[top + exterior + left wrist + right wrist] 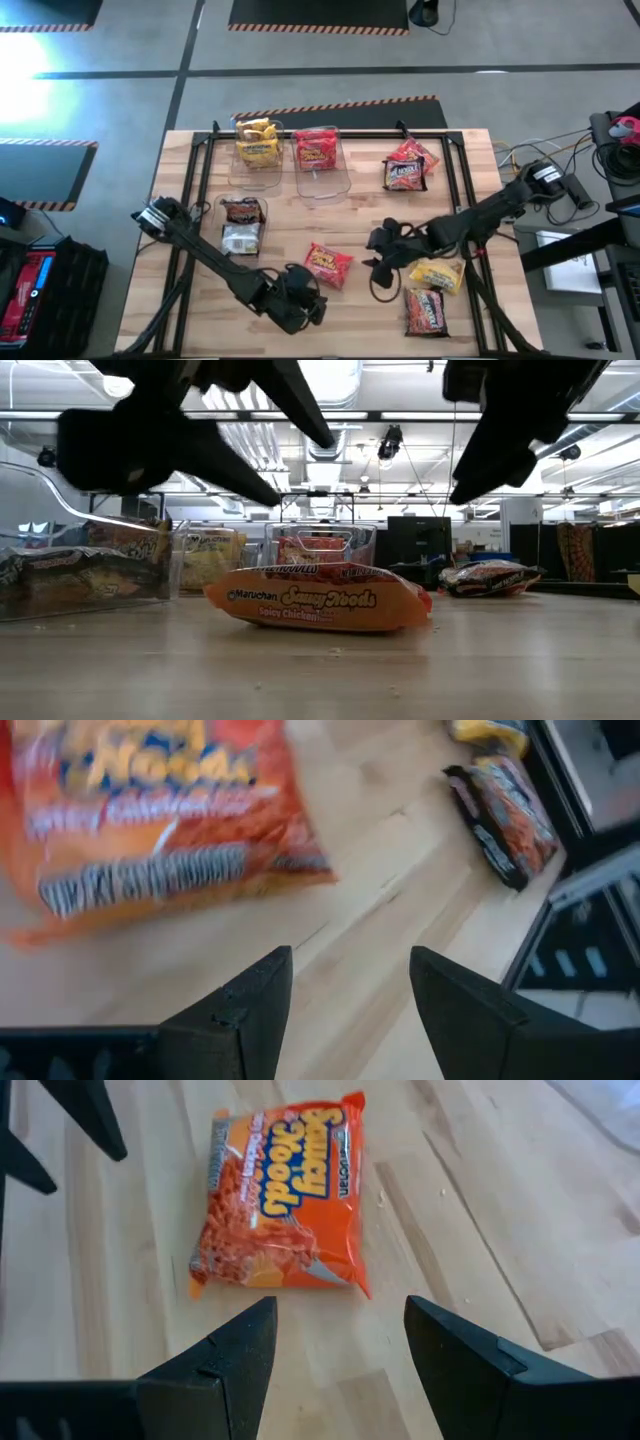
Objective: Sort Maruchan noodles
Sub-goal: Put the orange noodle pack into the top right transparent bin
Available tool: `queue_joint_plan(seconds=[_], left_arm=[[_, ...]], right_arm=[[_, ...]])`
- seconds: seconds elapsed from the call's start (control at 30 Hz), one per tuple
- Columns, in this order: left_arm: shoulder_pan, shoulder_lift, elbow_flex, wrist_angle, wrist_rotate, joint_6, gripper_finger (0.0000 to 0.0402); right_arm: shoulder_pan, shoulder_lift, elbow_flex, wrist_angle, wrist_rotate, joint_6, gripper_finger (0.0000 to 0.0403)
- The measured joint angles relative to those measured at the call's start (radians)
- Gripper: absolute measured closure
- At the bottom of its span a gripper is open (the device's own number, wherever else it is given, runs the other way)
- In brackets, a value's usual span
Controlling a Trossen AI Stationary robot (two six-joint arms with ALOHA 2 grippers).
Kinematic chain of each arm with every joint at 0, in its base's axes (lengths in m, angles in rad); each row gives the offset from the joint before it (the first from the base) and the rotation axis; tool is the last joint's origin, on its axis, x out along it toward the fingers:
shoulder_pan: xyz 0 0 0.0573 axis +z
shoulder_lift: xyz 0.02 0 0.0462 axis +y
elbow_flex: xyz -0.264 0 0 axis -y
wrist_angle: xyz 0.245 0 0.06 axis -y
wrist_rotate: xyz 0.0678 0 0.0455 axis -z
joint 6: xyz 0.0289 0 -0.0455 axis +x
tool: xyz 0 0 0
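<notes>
A loose red-orange Maruchan noodles packet (328,263) lies flat on the wooden table (350,330) near its middle, also seen in the right wrist view (280,1205) and the low view (320,600). My left gripper (305,300) hovers open just on the packet's near side (350,960); the packet (150,820) lies ahead of the fingers. My right gripper (385,250) hovers open to the packet's right (340,1308), pointing at it. A yellow packet (437,274) and a dark packet (425,310) lie near the front right. Neither gripper touches anything.
Three clear bins stand at the back left: one with yellow packets (258,148), one with a red-orange packet (318,150), one with a dark packet (242,222). A small pile of packets (408,165) lies at the back right. A black frame (330,130) edges the table.
</notes>
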Motion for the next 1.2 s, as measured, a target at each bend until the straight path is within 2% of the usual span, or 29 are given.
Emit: queue_joint_plan(seconds=[0.2, 0.4, 0.57, 0.8, 1.03, 1.2], left_arm=[[-0.039, 0.019, -0.045, 0.02, -0.071, -0.279, 0.0214], [-0.047, 0.024, -0.098, 0.061, -0.112, -0.461, 0.0214], [-0.045, 0.023, -0.133, 0.055, -0.132, -0.484, 0.0214], [-0.037, 0.023, -0.161, -0.003, -0.158, -0.485, 0.0214], [-0.036, 0.008, -0.161, -0.029, -0.191, -0.437, 0.0214], [-0.036, -0.027, -0.159, -0.108, -0.253, -0.42, 0.0214]], right_arm=[[-0.066, 0.055, -0.001, 0.105, -0.121, -0.079, 0.0194], [-0.086, 0.137, -0.002, 0.21, -0.148, -0.165, 0.0194], [-0.086, 0.204, -0.001, 0.379, -0.172, -0.234, 0.0194], [-0.095, 0.306, -0.002, 0.518, -0.172, -0.268, 0.0194], [-0.106, 0.365, 0.0, 0.537, -0.171, -0.231, 0.0194], [-0.105, 0.387, 0.001, 0.529, -0.187, -0.194, 0.0194]])
